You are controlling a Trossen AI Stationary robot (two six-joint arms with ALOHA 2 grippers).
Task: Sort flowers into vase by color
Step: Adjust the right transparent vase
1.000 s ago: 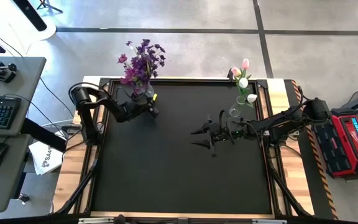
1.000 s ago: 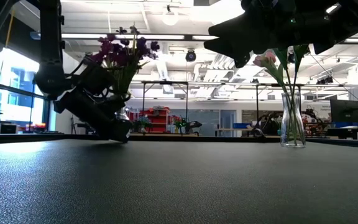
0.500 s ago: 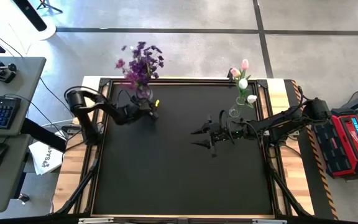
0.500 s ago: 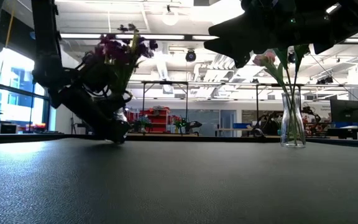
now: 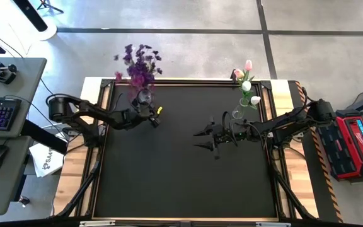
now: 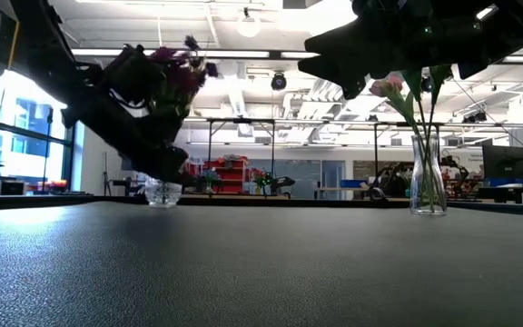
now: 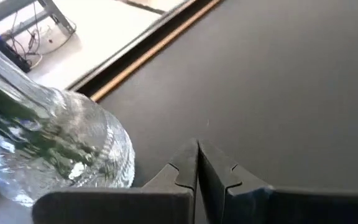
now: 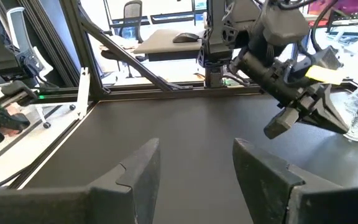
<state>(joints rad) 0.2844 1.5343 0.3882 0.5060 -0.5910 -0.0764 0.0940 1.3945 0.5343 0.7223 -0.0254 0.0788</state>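
Pulled my left tool (image 5: 154, 118) back, fingers pressed together, just beside purple-flower vase (image 5: 144, 97); right tool (image 5: 205, 139) spread, well apart from vase.

Your left arm reaches in low from the table's left edge, its left gripper (image 5: 158, 120) at the far left part, fingers (image 7: 188, 168) pressed together. Your right arm stretches in from the right edge, its right gripper (image 5: 201, 140) near the middle, fingers (image 8: 135, 165) spread wide.

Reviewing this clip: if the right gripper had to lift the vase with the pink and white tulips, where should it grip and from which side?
Probably the narrow glass neck of the tulip vase, coming level from the table's middle, where the open right gripper waits; stems and leaves crowd the space above its mouth.
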